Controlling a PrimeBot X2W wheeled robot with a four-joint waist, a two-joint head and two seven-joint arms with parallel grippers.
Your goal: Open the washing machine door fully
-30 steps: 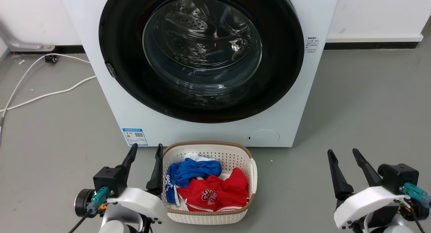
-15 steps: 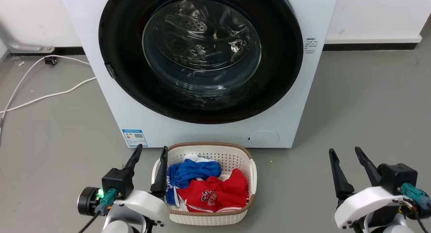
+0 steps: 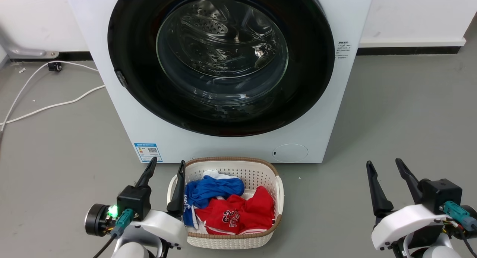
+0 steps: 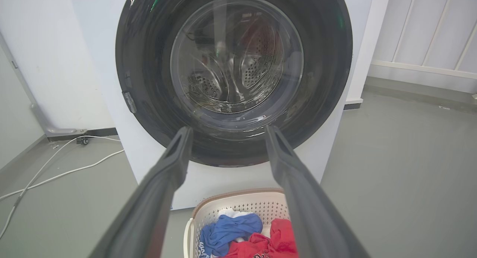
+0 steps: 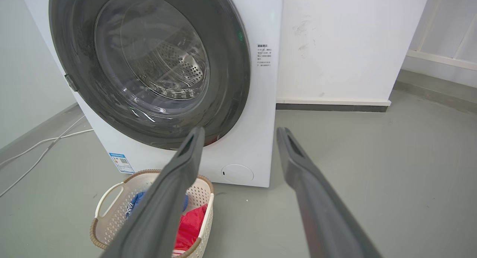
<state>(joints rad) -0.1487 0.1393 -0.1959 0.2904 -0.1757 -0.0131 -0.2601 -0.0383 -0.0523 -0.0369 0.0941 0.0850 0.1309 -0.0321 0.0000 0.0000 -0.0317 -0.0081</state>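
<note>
The left gripper (image 3: 168, 160) and right gripper (image 3: 383, 161) are shown with fingers spread and nothing held between them, both low over the floor (image 3: 402, 112) and well apart from the washing machine door (image 3: 220, 60). The door is seen shut, its glossy black rim lying flush against the white front of the washing machine (image 3: 223, 148), with the perforated steel drum visible through the glass bowl. The task is therefore judged not yet begun. A small grey piece (image 3: 120, 78) is seen on the door's left rim; from this the hinge is taken to be on that side and the opening edge opposite, though the hinge itself cannot be seen. In the left wrist view the door (image 4: 236, 64) is framed between the two fingers, but the right arm is judged the likelier one to be brought to the opening edge. Below the door, a blue sticker (image 3: 148, 151) and a round flap (image 3: 290, 153) are marked on the front. A laundry basket (image 3: 231, 159) holding red and blue garments is placed just before the machine, with the left gripper beside its left rim; it is judged an obstacle to be cleared as the arm is raised. A white cable (image 3: 48, 105) is laid across the floor at left.
</note>
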